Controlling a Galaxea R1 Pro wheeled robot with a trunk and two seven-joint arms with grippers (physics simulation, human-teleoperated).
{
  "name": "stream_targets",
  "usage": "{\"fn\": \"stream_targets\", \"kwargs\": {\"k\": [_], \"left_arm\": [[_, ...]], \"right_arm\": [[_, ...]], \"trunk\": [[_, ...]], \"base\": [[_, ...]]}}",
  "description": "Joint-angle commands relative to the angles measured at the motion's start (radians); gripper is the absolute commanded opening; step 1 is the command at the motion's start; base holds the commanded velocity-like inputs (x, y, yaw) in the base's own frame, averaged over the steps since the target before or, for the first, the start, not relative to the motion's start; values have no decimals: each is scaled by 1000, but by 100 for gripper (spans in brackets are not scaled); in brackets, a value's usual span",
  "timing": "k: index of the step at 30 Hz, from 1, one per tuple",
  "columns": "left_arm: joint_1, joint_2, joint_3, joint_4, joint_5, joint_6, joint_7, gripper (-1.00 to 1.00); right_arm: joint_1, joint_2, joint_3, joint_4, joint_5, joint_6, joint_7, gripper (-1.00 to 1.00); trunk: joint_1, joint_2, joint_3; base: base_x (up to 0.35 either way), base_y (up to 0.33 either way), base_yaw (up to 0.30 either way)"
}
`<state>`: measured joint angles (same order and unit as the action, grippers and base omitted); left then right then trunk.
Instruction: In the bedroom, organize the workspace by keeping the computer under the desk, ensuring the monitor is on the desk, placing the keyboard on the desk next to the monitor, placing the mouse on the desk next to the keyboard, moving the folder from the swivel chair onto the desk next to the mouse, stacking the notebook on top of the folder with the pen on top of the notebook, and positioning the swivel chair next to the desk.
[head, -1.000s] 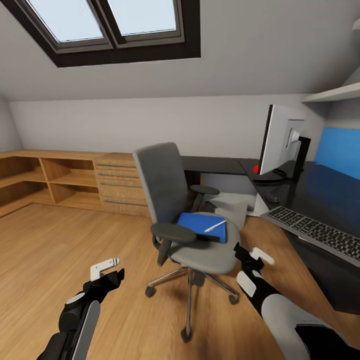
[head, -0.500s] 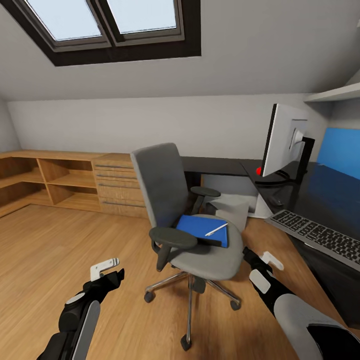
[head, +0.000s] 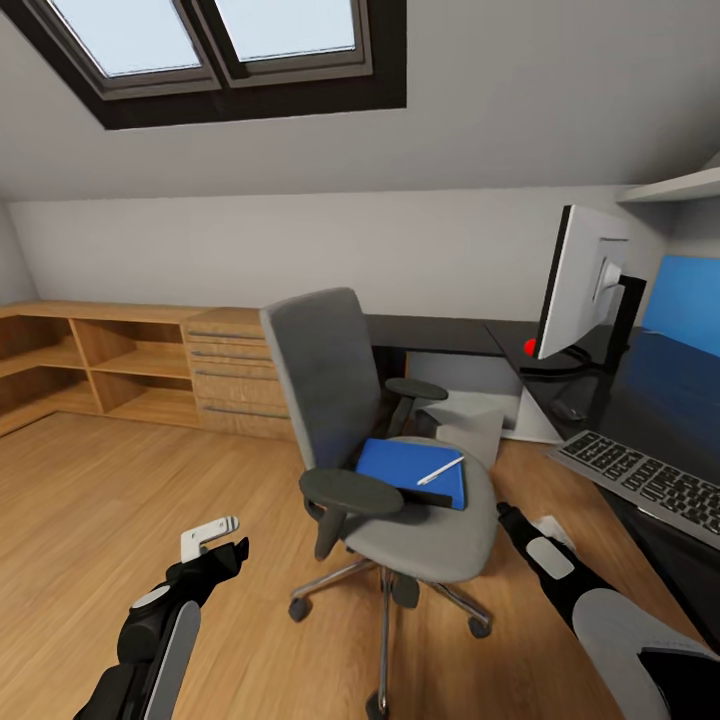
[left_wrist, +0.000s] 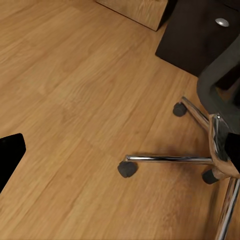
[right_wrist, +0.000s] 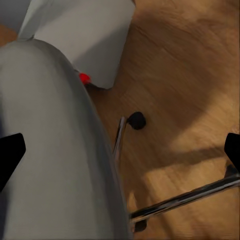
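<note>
The grey swivel chair (head: 345, 385) stands on the wood floor left of the dark desk (head: 680, 400). A blue folder (head: 405, 468) lies on its seat with a white pen (head: 440, 470) on top; I cannot tell a notebook apart from it. On the desk are the monitor (head: 585, 285), the keyboard (head: 645, 478) and a small dark mouse (head: 567, 409). The pale computer case (head: 480, 420) sits low by the desk. My right gripper (head: 535, 520) is open beside the seat's edge (right_wrist: 50, 150). My left gripper (head: 218, 540) is open over bare floor, left of the chair base (left_wrist: 200, 160).
Wooden shelves and drawers (head: 150, 365) line the back wall under a skylight. The chair's chrome legs and castors (right_wrist: 136, 120) spread over the floor between my arms. A red spot (right_wrist: 84, 78) marks the computer case. A blue panel (head: 685, 300) stands behind the desk.
The whole view has shifted a little, so the camera has moved. My right gripper has dropped lower and further right, alongside the chair seat. The left arm looks unchanged.
</note>
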<state>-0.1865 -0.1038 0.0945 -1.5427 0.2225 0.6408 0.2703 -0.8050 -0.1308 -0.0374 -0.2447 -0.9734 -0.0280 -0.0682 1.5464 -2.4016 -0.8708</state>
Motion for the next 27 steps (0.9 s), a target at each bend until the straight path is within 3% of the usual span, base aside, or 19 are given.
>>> {"fn": "stream_targets", "kwargs": {"k": [1,6,26,27], "left_arm": [[-1,-1,1,-1,11,4,7,100],[-1,-1,1,1,12,5,7,100],[-1,-3,-2,-1,12,5,6,100],[-1,-3,1,-8,25,4,4,100]], "right_arm": [[0,-2,-3,-1,-13,4,-2,100],[0,-9,0,-10,-49,22,-4,100],[0,-9,1,-10,-50,22,-4,100],[0,-9,1,-10,-50,22,-4,100]], "trunk": [[0,0,-1],[0,0,-1],[0,0,-1],[4,-7,-4]], "base": [[69,0,0],[45,0,0],[143,0,0],[6,0,0]]}}
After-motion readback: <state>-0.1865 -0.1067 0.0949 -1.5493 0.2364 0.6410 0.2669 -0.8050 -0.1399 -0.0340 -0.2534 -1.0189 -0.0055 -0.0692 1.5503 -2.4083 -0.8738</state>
